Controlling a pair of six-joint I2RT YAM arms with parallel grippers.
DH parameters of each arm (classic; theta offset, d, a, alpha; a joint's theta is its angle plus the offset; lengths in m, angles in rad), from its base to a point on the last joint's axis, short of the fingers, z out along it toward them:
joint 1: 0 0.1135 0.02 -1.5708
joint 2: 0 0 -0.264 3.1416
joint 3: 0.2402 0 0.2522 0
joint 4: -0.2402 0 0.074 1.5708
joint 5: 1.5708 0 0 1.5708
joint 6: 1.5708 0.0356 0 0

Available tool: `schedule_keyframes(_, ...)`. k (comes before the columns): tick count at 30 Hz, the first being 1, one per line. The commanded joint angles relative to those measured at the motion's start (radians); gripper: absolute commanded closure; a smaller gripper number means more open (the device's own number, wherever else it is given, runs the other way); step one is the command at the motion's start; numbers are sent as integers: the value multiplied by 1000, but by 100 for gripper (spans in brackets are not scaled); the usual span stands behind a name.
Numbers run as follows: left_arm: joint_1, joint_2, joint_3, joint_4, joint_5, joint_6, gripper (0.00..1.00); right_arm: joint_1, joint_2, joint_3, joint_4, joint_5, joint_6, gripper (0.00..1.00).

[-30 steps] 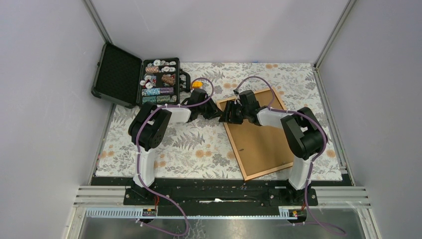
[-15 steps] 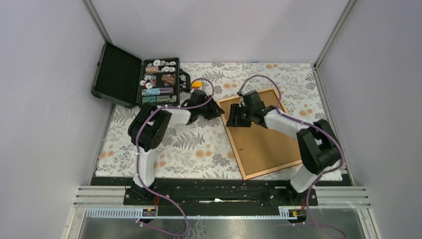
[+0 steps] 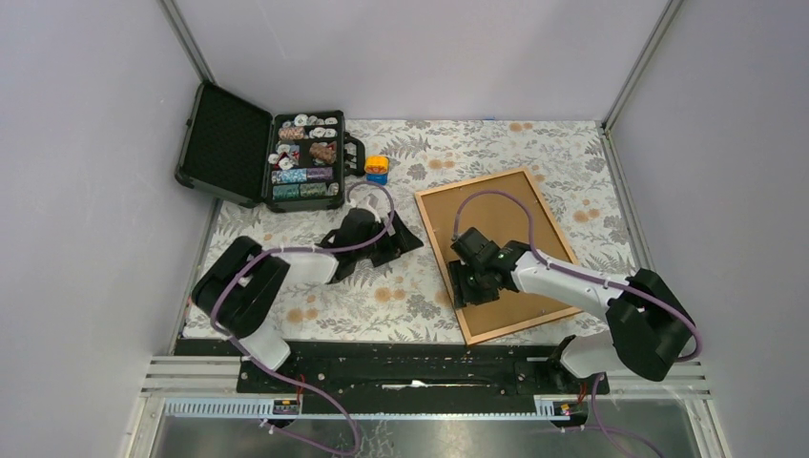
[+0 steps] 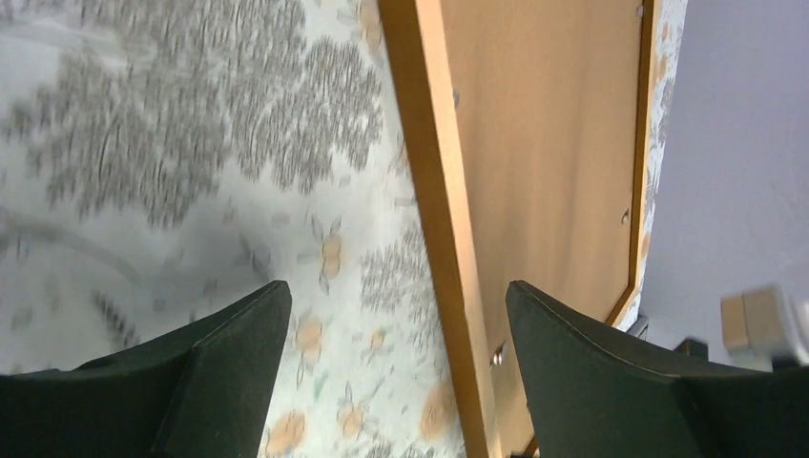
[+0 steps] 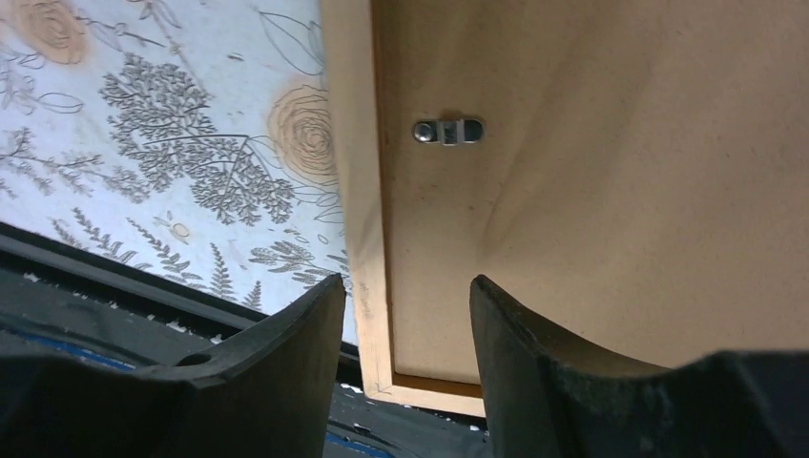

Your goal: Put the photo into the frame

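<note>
Counting, we find one thin light-brown frame [image 3: 496,205], back up; left pincer [image 4: 396,291] and right pincer [image 5: 405,286] gape empty.

lab test cell: plain grey walls [image 3: 86,239], aluminium profile posts [image 3: 187,40], black mounting rail [image 3: 420,367], floral cloth [image 3: 401,286] on table.

Soft, even light from above fills the overhead view, leaving only faint shadows on the worktop [image 3: 401,298]. The left wrist picture is smeared by motion blur (the leaf print streaks), with the frame [image 4: 426,143] slightly sharper. The right wrist picture is crisp, though the right claw [image 5: 405,291] is dark and soft-focused up close.
</note>
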Motion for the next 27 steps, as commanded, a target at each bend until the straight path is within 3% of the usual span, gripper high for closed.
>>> schedule_keyframes(1, -66, -130, -137, 68, -65, -27, 11, 44, -30, -9, -9, 60, 99, 43)
schedule_keyframes(6, -107, -214, -214, 76, -134, -15, 4, 111, 32, 28, -4, 96, 142, 45)
schedule_keyframes(13, -108, -232, -234, 69, -191, -25, 1, 143, 102, 53, -16, 208, 215, 64)
schedule_keyframes(15, -111, -261, -256, 87, -212, -27, 1, 145, 103, 45, 6, 221, 240, 74)
schedule_keyframes(18, -119, -304, -285, 100, -260, -30, 1, 145, 106, 38, 53, 233, 291, 99)
schedule_keyframes(27, -127, -416, -385, 170, -326, -38, 1, 146, 137, 113, 143, 389, 539, 100)
